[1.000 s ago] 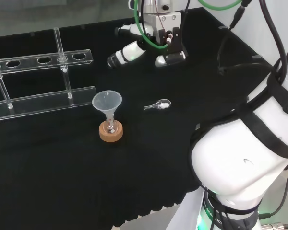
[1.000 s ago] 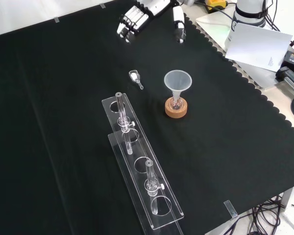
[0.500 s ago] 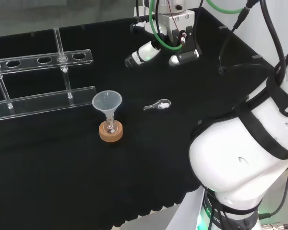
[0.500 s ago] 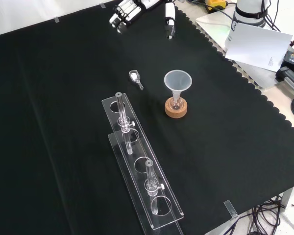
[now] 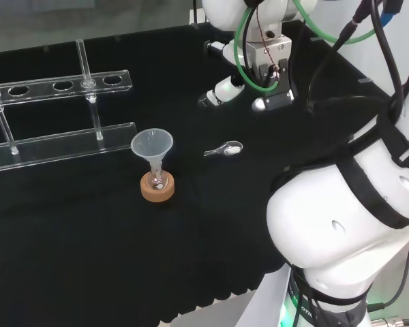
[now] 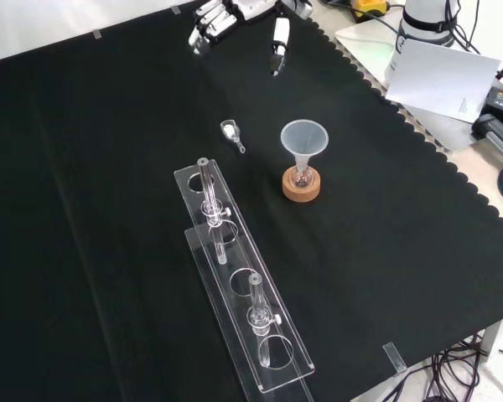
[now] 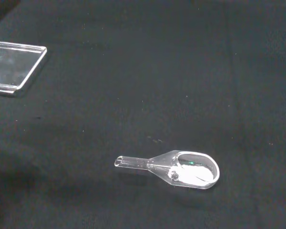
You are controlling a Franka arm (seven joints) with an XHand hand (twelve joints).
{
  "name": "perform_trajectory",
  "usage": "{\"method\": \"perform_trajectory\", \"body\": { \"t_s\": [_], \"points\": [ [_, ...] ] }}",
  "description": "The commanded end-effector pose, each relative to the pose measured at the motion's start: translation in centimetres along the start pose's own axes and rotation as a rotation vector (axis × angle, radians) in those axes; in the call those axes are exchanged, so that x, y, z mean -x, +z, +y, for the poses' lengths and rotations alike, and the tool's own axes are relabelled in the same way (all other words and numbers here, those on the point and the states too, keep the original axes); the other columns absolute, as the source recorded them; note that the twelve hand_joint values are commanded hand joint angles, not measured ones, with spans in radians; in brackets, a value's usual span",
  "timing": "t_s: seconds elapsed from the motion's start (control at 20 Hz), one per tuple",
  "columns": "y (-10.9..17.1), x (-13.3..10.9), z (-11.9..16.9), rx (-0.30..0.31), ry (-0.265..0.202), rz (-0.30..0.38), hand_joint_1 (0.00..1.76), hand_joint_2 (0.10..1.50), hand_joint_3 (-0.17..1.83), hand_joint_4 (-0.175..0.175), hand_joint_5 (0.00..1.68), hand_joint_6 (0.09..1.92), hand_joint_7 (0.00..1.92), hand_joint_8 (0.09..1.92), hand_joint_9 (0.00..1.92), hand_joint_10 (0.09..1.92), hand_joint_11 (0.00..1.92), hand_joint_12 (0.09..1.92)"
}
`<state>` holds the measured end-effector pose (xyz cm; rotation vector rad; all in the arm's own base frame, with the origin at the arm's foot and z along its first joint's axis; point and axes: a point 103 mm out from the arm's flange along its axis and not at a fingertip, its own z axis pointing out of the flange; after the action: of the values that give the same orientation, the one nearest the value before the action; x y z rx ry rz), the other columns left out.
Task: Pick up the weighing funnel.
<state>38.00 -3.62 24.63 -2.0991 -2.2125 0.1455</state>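
— Moved since a second ago, item one: the hand (image 5: 259, 75). In your head view it has shifted right and lower in the picture, and now hangs just beyond the weighing funnel (image 5: 224, 148). Everything else on the cloth (image 5: 88, 259) lies as before.

— And how do you list the hand's condition?

— Fingers (image 6: 205, 21) loosely bent, thumb (image 6: 278, 42) stretched out apart from them, nothing between them. You see it at the top of the front view (image 6: 235, 10), above the cloth.

— Item two, the weighing funnel?

— Lying flat on the cloth, untouched. In the front view (image 6: 230, 131) you find it between the hand and the near end of the rack (image 6: 235, 285), left of the funnel (image 6: 303, 138). The wrist view (image 7: 181, 169) has it on the cloth, with a white patch in its bowl; you cannot tell whether that is powder or glare.

— Remaining stock?

— One funnel (image 5: 152, 144), mouth up, stem in a small flask on a cork ring (image 5: 157, 190). One clear rack (image 5: 61, 116), long, with its holes empty, left of the funnel in your head view.
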Motion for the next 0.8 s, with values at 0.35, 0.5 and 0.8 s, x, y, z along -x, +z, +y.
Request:
{"method": "perform_trajectory", "body": {
  "t_s": [0.35,0.5,0.8],
  "points": [
    [7.2,0.0,3.2,-0.202,0.013,0.042,0.70,0.71,0.02,0.055,0.43,0.09,0.51,0.47,0.28,0.65,0.00,1.41],
    [7.9,1.0,3.2,-0.216,0.004,0.047,0.74,0.71,0.03,0.059,0.49,0.09,0.57,0.46,0.32,0.63,0.00,1.44],
    [9.3,2.1,2.6,-0.254,-0.044,0.035,0.79,0.71,0.07,0.075,0.59,0.09,0.68,0.43,0.42,0.59,0.00,1.50]
  ]
}}
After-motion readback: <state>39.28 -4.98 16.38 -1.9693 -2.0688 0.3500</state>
